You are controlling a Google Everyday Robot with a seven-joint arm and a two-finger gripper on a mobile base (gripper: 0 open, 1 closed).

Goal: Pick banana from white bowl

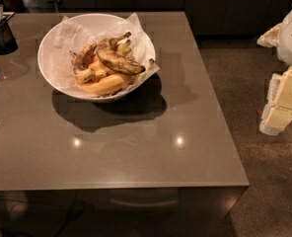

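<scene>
The white bowl [43,65] stands on the far left part of the grey table [136,152] and is lined with crumpled white paper. The dark brown-black mottled banana [117,60] lies on top of the pile in it, stem pointing up and to the right. Cleaner yellow-orange bananas [104,85] lie beneath it, and another dark one [83,58] is to its left. My gripper [283,101] is at the right edge of the view, off the table over the floor, far to the right of the bowl and empty.
A dark container [0,33] with utensils stands at the table's far left edge. The table's right edge runs at a slant, with speckled floor [264,191] beyond. Dark cabinets [225,4] line the back.
</scene>
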